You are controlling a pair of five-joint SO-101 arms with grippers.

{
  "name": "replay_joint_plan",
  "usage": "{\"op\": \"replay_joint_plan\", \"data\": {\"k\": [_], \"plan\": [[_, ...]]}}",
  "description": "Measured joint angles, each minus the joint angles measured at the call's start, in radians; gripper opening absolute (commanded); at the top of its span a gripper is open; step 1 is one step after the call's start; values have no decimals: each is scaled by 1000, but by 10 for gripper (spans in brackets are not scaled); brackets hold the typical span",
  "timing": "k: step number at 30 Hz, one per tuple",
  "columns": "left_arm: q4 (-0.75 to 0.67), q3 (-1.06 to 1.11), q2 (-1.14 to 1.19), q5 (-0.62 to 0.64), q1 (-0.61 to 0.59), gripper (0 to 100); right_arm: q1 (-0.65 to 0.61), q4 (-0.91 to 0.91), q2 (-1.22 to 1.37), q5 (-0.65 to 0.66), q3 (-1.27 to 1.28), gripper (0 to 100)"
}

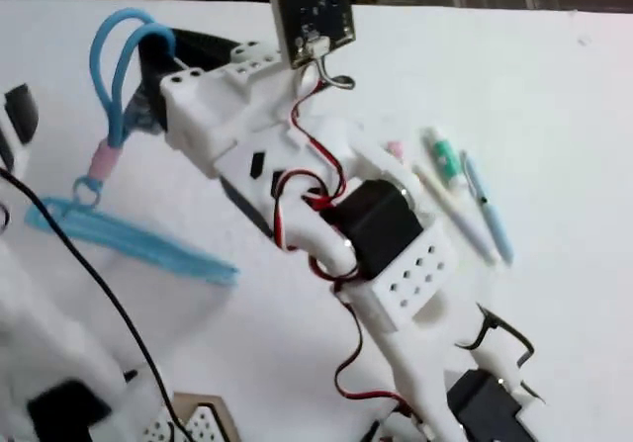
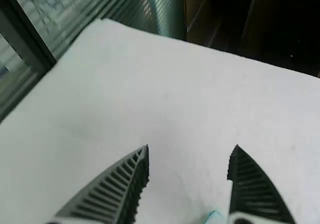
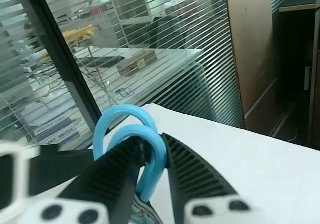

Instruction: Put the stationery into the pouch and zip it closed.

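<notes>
Right gripper (image 3: 153,149): I see it pinched tight on the blue loop (image 3: 125,116) of the pouch (image 1: 129,236) | left gripper (image 2: 187,184): wide open, holding nothing | pens (image 1: 475,200): lying on the table (image 1: 554,96)

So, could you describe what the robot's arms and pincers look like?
The right arm is white plastic with black motor blocks, red and black cables and a dark circuit board. Left pincer and right pincer have dark, ribbed, pointed fingers.
</notes>
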Motion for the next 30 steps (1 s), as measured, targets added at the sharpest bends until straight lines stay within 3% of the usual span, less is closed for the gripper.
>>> {"op": "replay_joint_plan", "data": {"k": [5,9,17,25,30], "plan": [[0,196,-173,-126,-9,263,0,0,0,0,0,17],[0,348,-247,-149,-14,264,0,0,0,0,0,17],[0,187,-391,-216,-12,264,17,0,0,0,0,17],[0,318,-315,-342,-166,264,28,0,5,0,0,17],[0,339,-199,-353,-199,264,31,0,66,0,0,17]]}}
